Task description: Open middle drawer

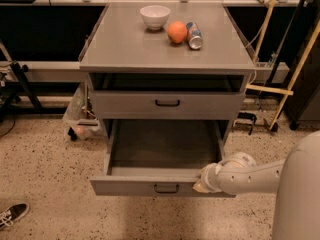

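Lab, seemingly: gripper [203,182] at middle drawer [131,186]

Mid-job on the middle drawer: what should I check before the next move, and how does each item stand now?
1. The middle drawer pulled out, inside visible: ok.
2. The gripper at the drawer front's right end, right of the handle: ok.
3. The gripper's hold on the front: cannot tell.
4. The upper drawer shut: ok.
5. The bowl, orange and can set back from the front edge of the tabletop: ok.
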Available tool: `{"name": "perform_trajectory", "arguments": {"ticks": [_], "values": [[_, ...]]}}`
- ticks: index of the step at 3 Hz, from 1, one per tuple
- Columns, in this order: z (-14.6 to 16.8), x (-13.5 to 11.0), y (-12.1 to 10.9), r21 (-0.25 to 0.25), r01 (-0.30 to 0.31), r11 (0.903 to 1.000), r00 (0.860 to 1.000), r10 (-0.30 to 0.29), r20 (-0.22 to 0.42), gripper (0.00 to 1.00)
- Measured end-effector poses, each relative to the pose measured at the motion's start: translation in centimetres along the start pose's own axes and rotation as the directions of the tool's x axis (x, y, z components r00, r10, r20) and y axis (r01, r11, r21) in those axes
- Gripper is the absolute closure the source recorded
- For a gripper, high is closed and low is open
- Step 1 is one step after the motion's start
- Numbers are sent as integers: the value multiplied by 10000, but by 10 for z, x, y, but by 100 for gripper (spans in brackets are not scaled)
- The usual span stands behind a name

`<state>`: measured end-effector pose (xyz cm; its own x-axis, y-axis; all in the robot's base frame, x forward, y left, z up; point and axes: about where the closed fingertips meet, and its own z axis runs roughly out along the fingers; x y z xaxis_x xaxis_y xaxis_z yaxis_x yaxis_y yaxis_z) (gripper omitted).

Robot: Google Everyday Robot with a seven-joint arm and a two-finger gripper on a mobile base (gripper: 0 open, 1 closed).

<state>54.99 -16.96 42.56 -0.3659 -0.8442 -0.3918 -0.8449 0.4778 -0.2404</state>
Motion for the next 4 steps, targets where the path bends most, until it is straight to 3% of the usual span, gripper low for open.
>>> {"name": "perform_trajectory", "arguments": {"ticks": [3, 4], "values": [[-3, 3, 12, -214, -55, 9998, 10000, 54, -49, 100], [-7, 13, 26, -318, -114, 9994, 9999, 116, 81, 100]]}}
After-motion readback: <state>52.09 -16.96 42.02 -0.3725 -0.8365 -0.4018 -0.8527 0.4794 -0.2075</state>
